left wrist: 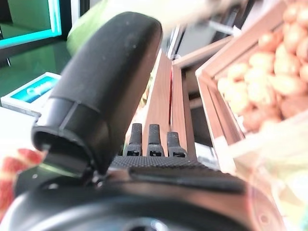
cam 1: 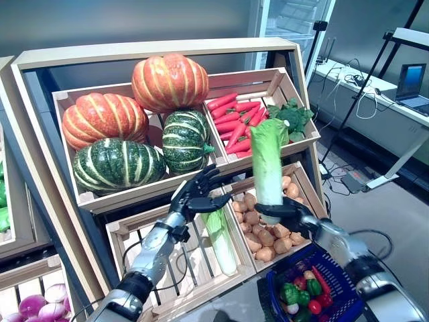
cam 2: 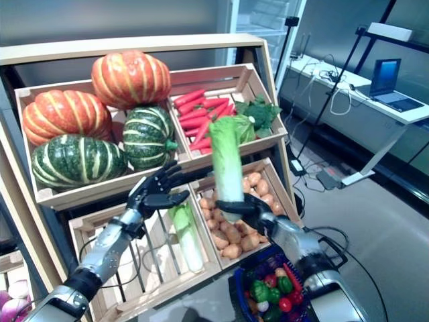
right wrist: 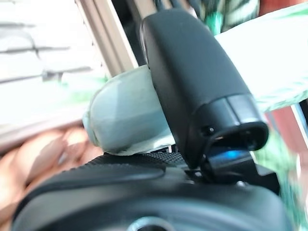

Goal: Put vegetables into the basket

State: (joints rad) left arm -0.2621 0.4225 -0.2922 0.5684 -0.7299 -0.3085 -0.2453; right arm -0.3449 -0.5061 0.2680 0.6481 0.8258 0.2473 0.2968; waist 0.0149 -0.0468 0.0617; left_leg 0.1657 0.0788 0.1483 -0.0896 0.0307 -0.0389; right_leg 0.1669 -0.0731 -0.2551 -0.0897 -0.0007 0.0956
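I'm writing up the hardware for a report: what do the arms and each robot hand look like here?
Both arms are silver-grey, jointed metal segments with dark bands. The left robot hand and the right robot hand are black, with slim segmented fingers and a broad, smooth black thumb. No white thumb cover shows.

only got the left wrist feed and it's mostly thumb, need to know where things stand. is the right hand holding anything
Observer: Yes. The right hand is shut on a cabbage, held upright by its white base above the potatoes.
Operator: where's the basket
Observer: The blue basket sits below the right arm, already holding small vegetables.
Operator: and my left hand, touching anything
Observer: From the head cameras the left hand is open and holds nothing, at the front edge of the pumpkin crate. A second cabbage lies in the crate below it.
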